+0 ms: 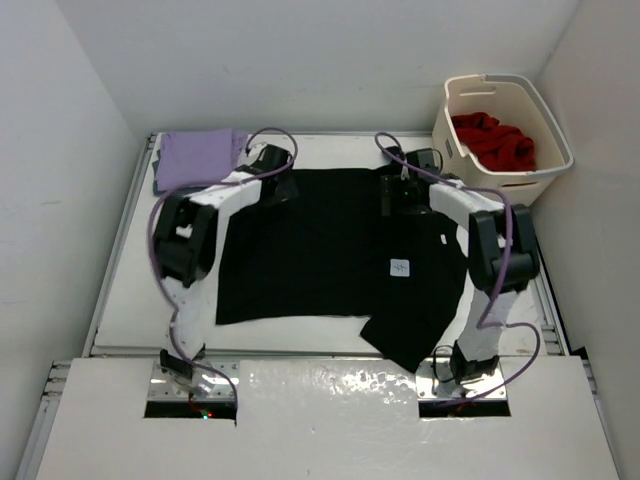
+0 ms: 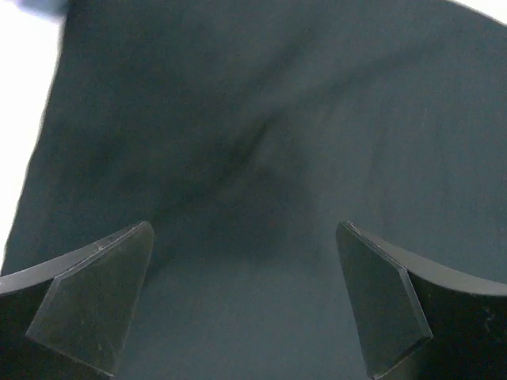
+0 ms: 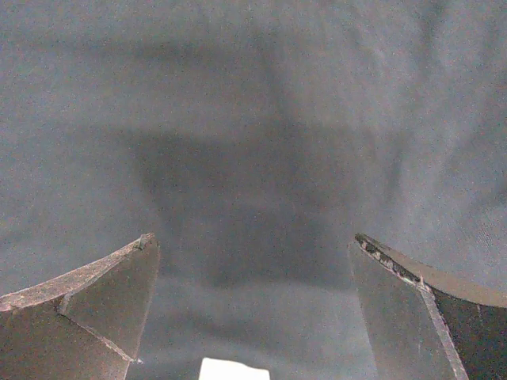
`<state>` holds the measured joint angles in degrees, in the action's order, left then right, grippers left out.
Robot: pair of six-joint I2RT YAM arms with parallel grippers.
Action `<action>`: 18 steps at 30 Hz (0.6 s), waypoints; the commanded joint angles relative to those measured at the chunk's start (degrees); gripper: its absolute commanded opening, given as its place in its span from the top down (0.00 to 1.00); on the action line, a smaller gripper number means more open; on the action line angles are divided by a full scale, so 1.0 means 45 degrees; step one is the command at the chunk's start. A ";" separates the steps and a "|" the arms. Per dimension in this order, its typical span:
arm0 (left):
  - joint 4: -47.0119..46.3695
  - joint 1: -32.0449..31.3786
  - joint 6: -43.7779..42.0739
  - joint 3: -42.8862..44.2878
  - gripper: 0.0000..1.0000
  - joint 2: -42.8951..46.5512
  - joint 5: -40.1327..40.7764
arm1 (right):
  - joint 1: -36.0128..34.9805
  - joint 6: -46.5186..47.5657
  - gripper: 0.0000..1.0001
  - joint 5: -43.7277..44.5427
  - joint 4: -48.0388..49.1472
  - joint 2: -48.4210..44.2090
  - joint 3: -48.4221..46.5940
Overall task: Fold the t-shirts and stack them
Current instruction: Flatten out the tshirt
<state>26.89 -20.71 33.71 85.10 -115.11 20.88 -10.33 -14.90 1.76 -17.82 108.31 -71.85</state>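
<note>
I have the black t-shirt (image 1: 320, 250) lying flat across the middle of the table (image 1: 128, 290), its white label (image 1: 400, 267) facing up and 1 sleeve trailing toward the near edge on the right side. Both arms reach over to its far edge. The left gripper (image 1: 278, 190) has its fingers spread wide over the cloth with nothing between them, and the right gripper (image 1: 393, 195) is spread the same way just above the dark fabric, also holding nothing.

In the far left corner sits a folded lavender t-shirt (image 1: 198, 155). A bluish sliver shows along its near left edge, which may be another shirt beneath it, though I cannot be sure. The red t-shirt (image 1: 495, 140) is bunched in the cream laundry basket (image 1: 500, 185) at the far right corner.

I judge the job roughly half done: 1 stack begun, the black shirt laid out but not folded, the red one untouched.
</note>
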 commanded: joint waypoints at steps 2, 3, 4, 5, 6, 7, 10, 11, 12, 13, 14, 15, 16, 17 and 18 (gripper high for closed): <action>-0.0410 0.0519 -0.1320 0.2859 0.00 -0.2268 -0.0129 | -0.0088 0.0126 0.01 0.0059 -0.0330 0.1958 -0.1840; -0.0314 0.0791 -0.1340 0.3234 0.00 -0.2948 -0.0419 | -0.0088 0.0030 0.01 0.0155 -0.0433 0.2236 -0.2502; -0.0293 0.0929 -0.1340 0.3489 0.00 -0.3265 -0.0461 | -0.0088 0.0048 0.01 0.0272 -0.0434 0.2529 -0.2760; -0.0332 0.1085 -0.1301 0.3917 0.00 -0.3500 -0.0519 | -0.0088 0.0068 0.01 0.0447 -0.0782 0.2842 -0.3053; -0.0332 0.1396 -0.1339 0.4114 0.00 -0.3908 -0.0713 | -0.0068 0.0010 0.01 0.0778 -0.1152 0.3618 -0.3945; -0.0409 0.1515 -0.1398 0.4232 0.00 -0.4125 -0.1044 | -0.0068 0.0087 0.01 0.1438 -0.1524 0.4051 -0.4515; -0.0723 0.1926 -0.1535 0.4700 0.00 -0.4867 -0.1339 | -0.0049 0.0166 0.01 0.1640 -0.2307 0.5595 -0.6332; -0.0684 0.2042 -0.1612 0.5108 0.00 -0.5256 -0.1708 | -0.0049 0.0166 0.01 0.1640 -0.2657 0.6411 -0.7362; -0.0742 0.2102 -0.1710 0.5267 0.00 -0.5395 -0.1711 | -0.0049 0.0166 0.01 0.1756 -0.2969 0.6419 -0.7933; -0.0858 0.2121 -0.1827 0.5404 0.00 -0.5551 -0.2059 | -0.0029 0.0127 0.01 0.2125 -0.3243 0.7212 -0.8538; -0.1072 0.2122 -0.2021 0.5753 0.00 -0.5688 -0.2121 | -0.0010 0.0127 0.01 0.2225 -0.3652 0.7568 -0.9569; -0.1152 0.2160 -0.2120 0.6008 0.00 -0.6018 -0.2179 | 0.0010 0.0049 0.01 0.2265 -0.3772 0.7842 -0.9946; -0.1191 0.2180 -0.2218 0.6281 0.00 -0.6215 -0.2335 | 0.0107 -0.0048 0.01 0.2188 -0.3793 0.8251 -1.0260; -0.1288 0.2200 -0.2431 0.6961 0.00 -0.6430 -0.2414 | 0.0146 -0.0088 0.01 0.2110 -0.3735 0.8410 -1.0514; -0.1347 0.2277 -0.2569 0.7354 0.00 -0.6857 -0.2588 | 0.0263 -0.0146 0.01 0.2148 -0.3734 0.8527 -1.0923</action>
<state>22.04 -11.38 24.67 114.69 -140.25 13.78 -10.55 -15.22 7.29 -30.24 142.82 -118.02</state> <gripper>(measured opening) 0.997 0.993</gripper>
